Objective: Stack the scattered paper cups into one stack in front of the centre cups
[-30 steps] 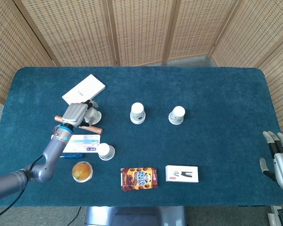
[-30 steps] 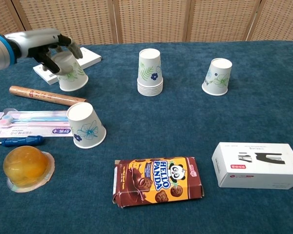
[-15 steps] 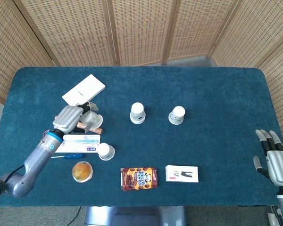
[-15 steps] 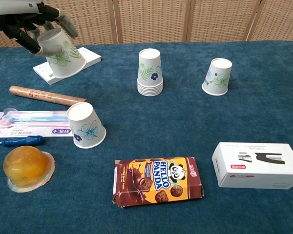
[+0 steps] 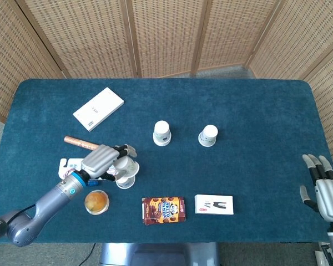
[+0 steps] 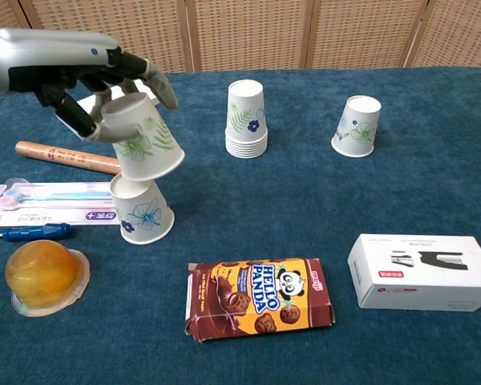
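Paper cup (image 6: 140,136) — white, green leaf print | upside-down, tilted | left hand (image 6: 84,80) grips it

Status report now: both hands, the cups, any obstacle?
Left hand holds a paper cup, tilted, just above the cup on the table. Right hand open, at table edge. Centre stack untouched. Nothing blocking.

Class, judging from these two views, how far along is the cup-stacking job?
Done: only the centre cups are nested so far. In hand: the left hand holds a tilted white floral paper cup just above the upside-down cup near the toothbrush pack. Left: nest these, collect the lone right-side cup, and build the stack before the centre cups.
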You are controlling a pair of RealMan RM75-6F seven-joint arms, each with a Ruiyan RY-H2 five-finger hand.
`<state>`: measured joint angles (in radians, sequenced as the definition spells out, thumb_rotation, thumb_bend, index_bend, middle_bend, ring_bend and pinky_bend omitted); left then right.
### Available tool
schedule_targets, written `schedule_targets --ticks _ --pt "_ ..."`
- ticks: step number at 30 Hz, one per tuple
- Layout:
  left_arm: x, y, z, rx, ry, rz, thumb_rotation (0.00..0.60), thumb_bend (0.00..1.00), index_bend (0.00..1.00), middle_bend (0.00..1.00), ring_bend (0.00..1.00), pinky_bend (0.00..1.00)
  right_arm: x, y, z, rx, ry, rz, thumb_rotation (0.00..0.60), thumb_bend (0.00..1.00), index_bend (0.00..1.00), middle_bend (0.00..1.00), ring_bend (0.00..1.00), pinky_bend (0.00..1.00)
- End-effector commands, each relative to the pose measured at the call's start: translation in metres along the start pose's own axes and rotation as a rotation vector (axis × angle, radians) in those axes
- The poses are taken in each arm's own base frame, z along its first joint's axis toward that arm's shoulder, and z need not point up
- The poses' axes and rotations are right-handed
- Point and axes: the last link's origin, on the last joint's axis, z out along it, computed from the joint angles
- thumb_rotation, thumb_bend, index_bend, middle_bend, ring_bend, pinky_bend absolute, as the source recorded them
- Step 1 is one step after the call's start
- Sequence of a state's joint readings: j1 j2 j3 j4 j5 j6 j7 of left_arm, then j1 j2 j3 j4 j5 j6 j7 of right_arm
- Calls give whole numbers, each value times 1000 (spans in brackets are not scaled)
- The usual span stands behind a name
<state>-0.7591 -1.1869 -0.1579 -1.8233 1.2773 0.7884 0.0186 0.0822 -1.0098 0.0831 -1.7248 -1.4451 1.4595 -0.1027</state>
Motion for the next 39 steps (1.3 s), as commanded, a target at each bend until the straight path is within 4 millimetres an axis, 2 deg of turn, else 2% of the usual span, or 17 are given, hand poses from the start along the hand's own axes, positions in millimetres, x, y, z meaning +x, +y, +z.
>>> schedule_targets --ticks 1,13,23,39 --pt "-3 5 1 -15 -25 1 600 465 246 242 373 625 1 1 -1 -4 2 0 600 494 0 113 30 362" --pt "2 7 -14 -16 -30 8 600 465 241 240 373 625 1 2 -2 -5 4 1 600 494 0 112 30 362" --pt "4 -2 -23 16 -38 23 600 465 240 240 373 625 0 0 0 -1 0 1 600 494 0 113 30 362" --pt "-2 -10 -20 41 -60 31 600 466 239 238 368 617 -2 0 0 -6 -6 2 600 494 0 113 30 362"
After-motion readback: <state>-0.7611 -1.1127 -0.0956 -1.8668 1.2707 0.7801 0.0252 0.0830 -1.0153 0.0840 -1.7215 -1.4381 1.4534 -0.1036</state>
